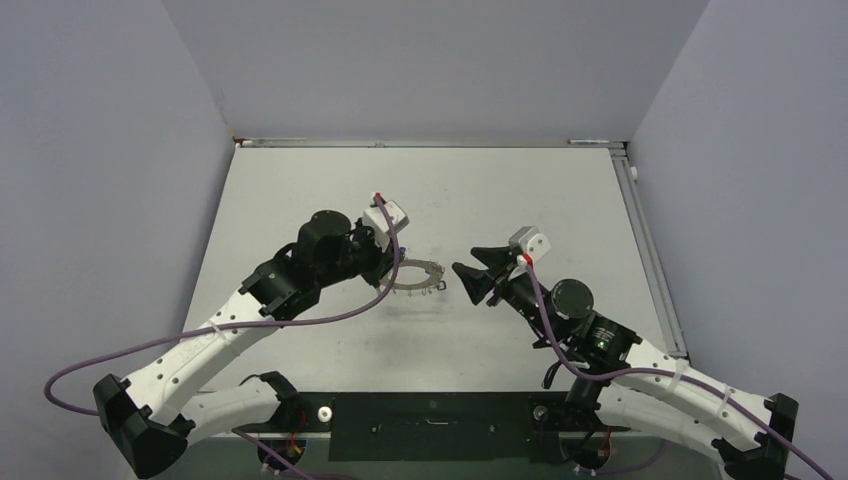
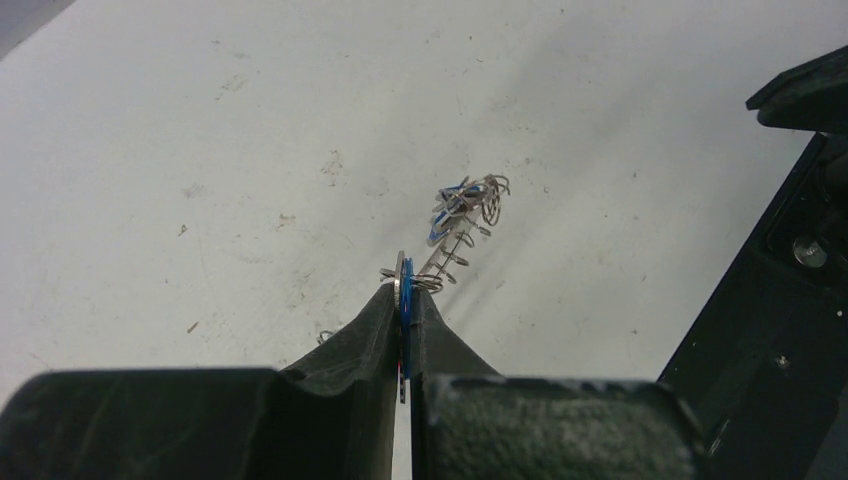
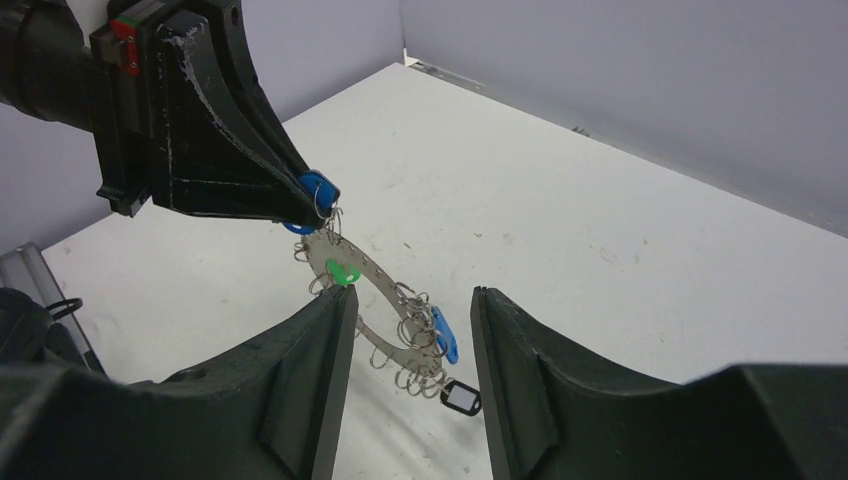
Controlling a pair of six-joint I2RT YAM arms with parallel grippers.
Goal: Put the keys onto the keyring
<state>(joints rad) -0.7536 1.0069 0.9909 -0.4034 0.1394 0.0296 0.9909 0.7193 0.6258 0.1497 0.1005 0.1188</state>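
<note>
My left gripper point(image 3: 312, 208) was pinched shut on the keyring point(image 3: 372, 287), its matte black fingertips clamping the flat grey metal rim together with a blue plastic tag point(image 3: 318, 190). The ring hung tilted above the scuffed white table point(image 3: 620, 240). Thin wire loops, a green tag point(image 3: 343, 272) and a black tag point(image 3: 461, 397) dangled from it. My right gripper point(image 3: 412, 295) stood spread just beside the ring's lower end.
</note>
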